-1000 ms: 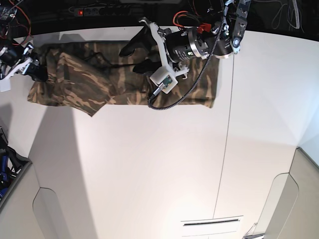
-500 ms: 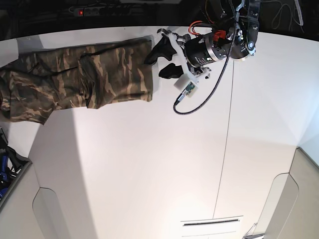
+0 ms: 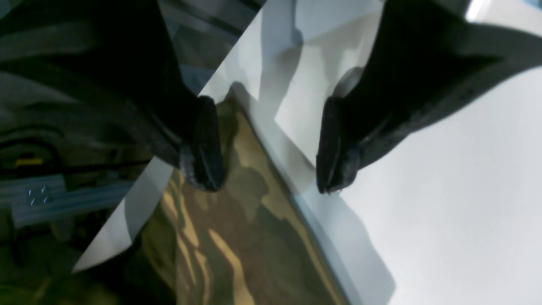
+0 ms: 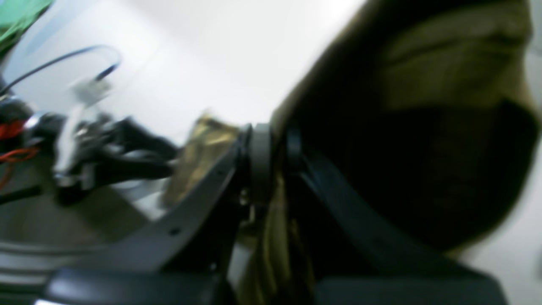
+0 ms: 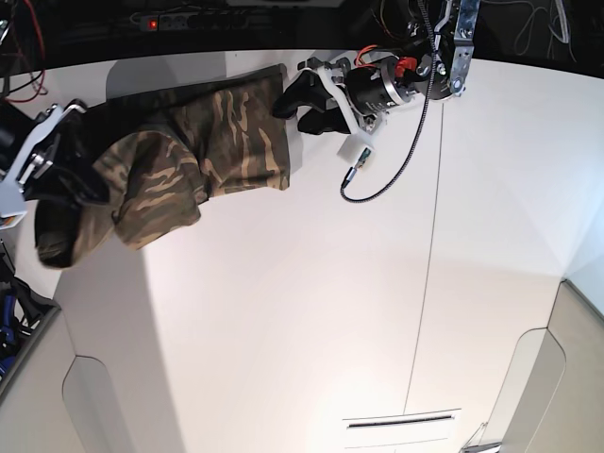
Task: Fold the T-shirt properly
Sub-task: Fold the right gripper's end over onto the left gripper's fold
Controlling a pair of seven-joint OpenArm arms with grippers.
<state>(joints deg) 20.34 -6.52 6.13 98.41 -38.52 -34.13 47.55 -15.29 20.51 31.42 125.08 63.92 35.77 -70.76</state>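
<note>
The camouflage T-shirt [image 5: 226,132] lies along the table's far left, its left end bunched and lifted. My right gripper [image 5: 83,187] is shut on that bunch at the left edge. In the blurred right wrist view the right gripper [image 4: 273,148] pinches the T-shirt [image 4: 444,63], which hangs in dark folds to the right. My left gripper [image 5: 294,106] stands open at the shirt's right edge, holding nothing. From the left wrist, the left gripper [image 3: 269,169] has one finger [image 3: 203,161] over the T-shirt [image 3: 237,237] and the other over bare table.
A black cable [image 5: 382,179] loops down from the left arm onto the white table [image 5: 302,311]. A seam [image 5: 429,245] runs front to back. A power strip [image 5: 160,21] with a red light lies behind the table. A slot [image 5: 401,422] sits near the front edge.
The right gripper has lifted the shirt's left end and carried it inward, so the cloth that was stretched out left is now bunched. The left gripper stayed open and drew back slightly.
</note>
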